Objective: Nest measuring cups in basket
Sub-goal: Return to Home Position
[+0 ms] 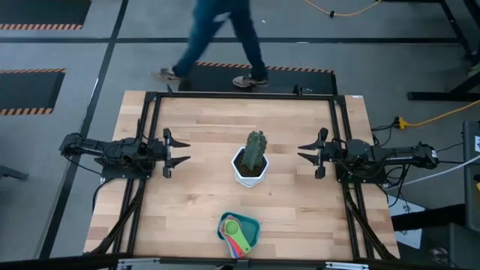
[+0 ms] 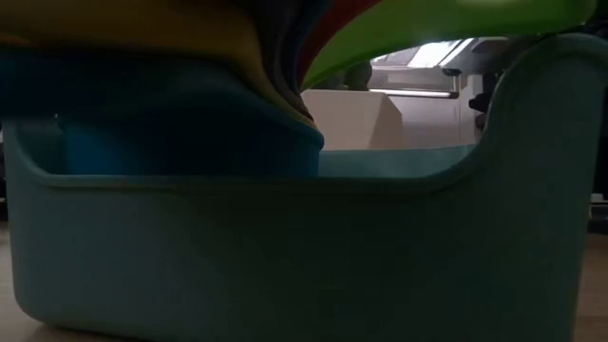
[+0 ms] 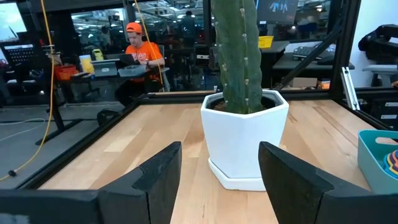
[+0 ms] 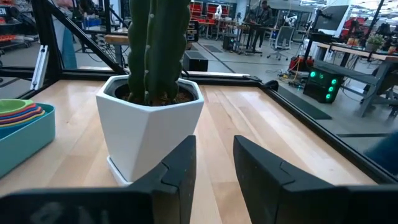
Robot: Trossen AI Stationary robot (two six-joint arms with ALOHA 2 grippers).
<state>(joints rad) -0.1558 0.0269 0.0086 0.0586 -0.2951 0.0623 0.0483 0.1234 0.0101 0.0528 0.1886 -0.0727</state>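
Note:
The teal basket stands on the table near its near edge, in the middle. The measuring cups lie nested inside it, green on top, their handles fanning out over the basket's near left rim. The low view shows the basket's wall close up, with the stacked cups above it. The basket also shows in the left wrist view and in the right wrist view. My left gripper is open and empty at the table's left. My right gripper is open and empty at the right.
A white pot with a green cactus stands at the table's middle, between the two grippers. A black frame runs round the table. A person walks on the floor beyond the far edge.

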